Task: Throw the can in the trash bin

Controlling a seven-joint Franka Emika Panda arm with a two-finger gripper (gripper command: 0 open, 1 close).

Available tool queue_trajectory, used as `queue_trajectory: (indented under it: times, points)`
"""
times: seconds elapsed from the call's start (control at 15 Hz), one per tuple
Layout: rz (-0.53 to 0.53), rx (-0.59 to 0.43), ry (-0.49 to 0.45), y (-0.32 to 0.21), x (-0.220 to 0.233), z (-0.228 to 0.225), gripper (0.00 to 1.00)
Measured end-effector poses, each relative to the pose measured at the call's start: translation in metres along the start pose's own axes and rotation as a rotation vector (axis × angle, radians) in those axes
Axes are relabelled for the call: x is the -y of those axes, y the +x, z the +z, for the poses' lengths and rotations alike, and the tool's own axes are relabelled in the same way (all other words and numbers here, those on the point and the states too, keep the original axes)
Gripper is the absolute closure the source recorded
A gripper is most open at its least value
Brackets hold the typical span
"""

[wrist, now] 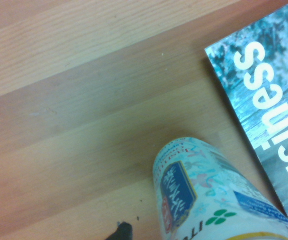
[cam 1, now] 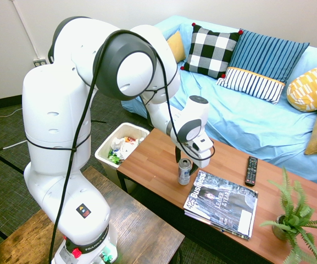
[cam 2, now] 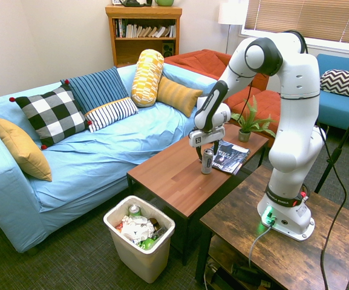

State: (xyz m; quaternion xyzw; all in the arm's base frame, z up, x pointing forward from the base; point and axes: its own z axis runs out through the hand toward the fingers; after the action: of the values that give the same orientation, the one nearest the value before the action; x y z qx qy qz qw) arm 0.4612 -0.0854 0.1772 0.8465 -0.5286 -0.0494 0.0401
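The can (cam 1: 184,172), silver with a pale printed label, stands upright on the wooden coffee table (cam 1: 158,159), right beside a magazine. My gripper (cam 1: 185,159) hangs directly over the can's top, open, with a dark finger (cam 2: 199,154) on either side of the upper can and a narrow gap showing. The can (cam 2: 207,162) rests on the table. From close by, the wrist view shows the can (wrist: 208,200) rising from the bottom edge. The white trash bin (cam 1: 104,149) stands on the carpet off the table's end, holding crumpled waste and another can; the trash bin (cam 2: 153,257) has an open top.
A Business magazine (cam 1: 224,204) lies beside the can, a black remote (cam 1: 251,170) past it, and a potted plant (cam 1: 293,217) sits at the table's far end. A blue sofa (cam 1: 246,118) with several cushions runs behind the table. A darker wooden table (cam 2: 295,254) bears my base.
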Motion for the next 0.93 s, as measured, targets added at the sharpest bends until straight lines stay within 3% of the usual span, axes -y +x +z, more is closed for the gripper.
queue_trajectory:
  times: [0.33, 0.4, 0.93]
  points:
    - [-0.007, 0.009, 0.0, -0.0028, 0.0015, 0.0023, 0.0]
    - [-0.006, 0.01, 0.001, -0.0013, 0.0003, 0.0026, 1.0]
    - [-0.021, 0.022, 0.005, 0.0, -0.0009, 0.0038, 1.0]
